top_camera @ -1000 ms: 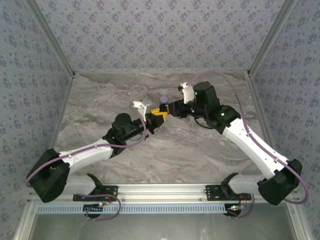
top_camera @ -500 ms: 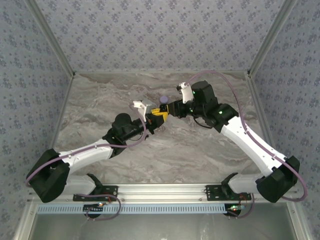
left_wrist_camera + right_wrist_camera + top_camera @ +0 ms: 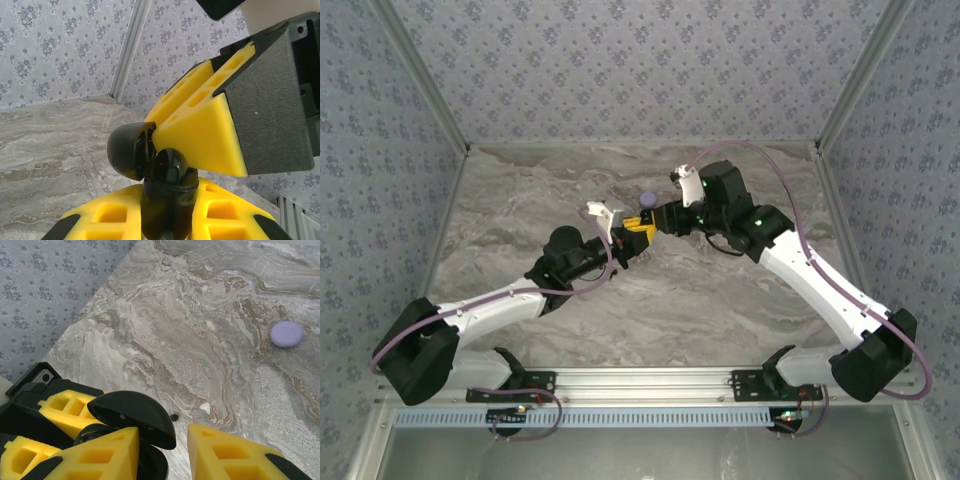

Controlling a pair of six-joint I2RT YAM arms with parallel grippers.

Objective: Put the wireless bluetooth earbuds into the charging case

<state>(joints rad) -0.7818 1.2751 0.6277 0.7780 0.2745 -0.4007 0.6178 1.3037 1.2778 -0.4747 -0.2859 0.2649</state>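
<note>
Tabletop rig, seen from above: at left, the left gripper (image 3: 638,233) has not moved in the past second and stays clamped on the charging case (image 3: 167,210), which it holds off the table (image 3: 520,200) at mid-table, where the two arms meet. In the left wrist view the black case stands up between the yellow fingers, its lid (image 3: 126,150) swung open.

At centre, a pale lilac disc (image 3: 645,198) lies on the marble just beyond the meeting point, untouched.

At right, the right arm's wrist and elbow have swung slightly toward the centre, while the right gripper (image 3: 660,217) keeps its tips at the case. Its jaws stand partly apart, one finger pressed in beside the open lid, with nothing visibly bridging the gap. The shift reads as a fine re-angling at the case mouth rather than travel, which suggests the seating step is in hand and not finished.

The case's body points out of the left fingers toward the right gripper, its long axis running along those fingers, with the lid tipped off to one side. A glossy rounded piece sits at the mouth; whether it is an earbud cannot be told.
</note>
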